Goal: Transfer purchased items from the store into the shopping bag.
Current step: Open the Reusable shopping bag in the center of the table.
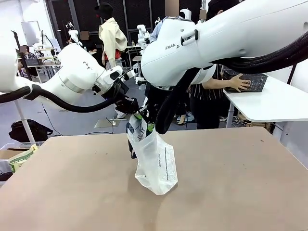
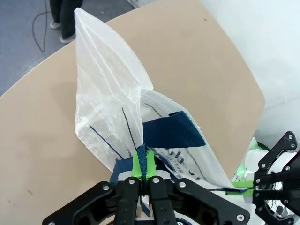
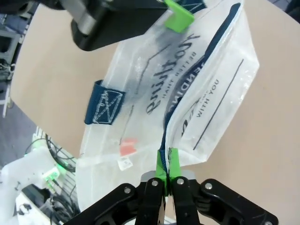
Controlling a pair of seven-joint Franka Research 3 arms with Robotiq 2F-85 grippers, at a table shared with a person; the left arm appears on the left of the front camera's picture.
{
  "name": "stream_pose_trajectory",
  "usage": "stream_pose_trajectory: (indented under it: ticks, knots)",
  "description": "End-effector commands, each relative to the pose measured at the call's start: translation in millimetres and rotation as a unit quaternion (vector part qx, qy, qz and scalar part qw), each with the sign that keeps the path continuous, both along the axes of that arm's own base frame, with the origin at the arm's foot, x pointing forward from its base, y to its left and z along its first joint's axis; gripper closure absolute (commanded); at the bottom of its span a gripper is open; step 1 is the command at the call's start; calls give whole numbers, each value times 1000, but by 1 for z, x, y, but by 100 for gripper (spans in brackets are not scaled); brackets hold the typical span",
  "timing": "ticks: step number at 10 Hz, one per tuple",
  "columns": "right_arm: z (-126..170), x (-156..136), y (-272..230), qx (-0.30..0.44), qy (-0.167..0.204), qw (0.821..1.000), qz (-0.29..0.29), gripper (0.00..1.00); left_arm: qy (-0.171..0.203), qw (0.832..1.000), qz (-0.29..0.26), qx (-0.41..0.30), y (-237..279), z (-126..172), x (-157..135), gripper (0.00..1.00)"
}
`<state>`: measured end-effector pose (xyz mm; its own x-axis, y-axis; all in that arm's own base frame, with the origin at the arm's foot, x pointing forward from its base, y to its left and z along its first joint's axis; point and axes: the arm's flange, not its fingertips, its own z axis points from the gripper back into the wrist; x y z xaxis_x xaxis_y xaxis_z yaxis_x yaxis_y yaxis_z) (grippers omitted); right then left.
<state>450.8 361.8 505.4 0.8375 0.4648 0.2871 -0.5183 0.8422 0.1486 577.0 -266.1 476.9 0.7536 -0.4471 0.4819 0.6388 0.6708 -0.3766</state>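
Beyond, person's hand (image 1: 238, 84) on dark basket (image 1: 257, 81)

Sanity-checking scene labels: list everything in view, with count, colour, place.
shopping bag: one, translucent white with navy handles, upright over mid-table
table: one, tan, under the bag
basket: one, dark grey, on the side table
side table: one, white, far right
person: one, striped top, far side, reaching to the basket
left hand: one, black with green pads, shut on the bag's top
right hand: one, same colours, shut on the bag's rim
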Motion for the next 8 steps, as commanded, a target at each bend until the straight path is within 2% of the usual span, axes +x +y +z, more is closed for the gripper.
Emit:
stream_pose_trajectory:
  ticks: [1, 3, 8]
  knots:
    - [-3, -8, -6, -23, -11, 999, -37, 100, 13, 1000, 5, 13, 6, 6, 3, 100]
    - [-4, -10, -15, -42, -9, 997, -59, 100, 16, 999, 26, 20, 26, 10, -2, 100]
    - [-5, -15, -37, -92, 8, 989, -112, 100, 20, 988, 142, 60, 106, 29, -32, 100]
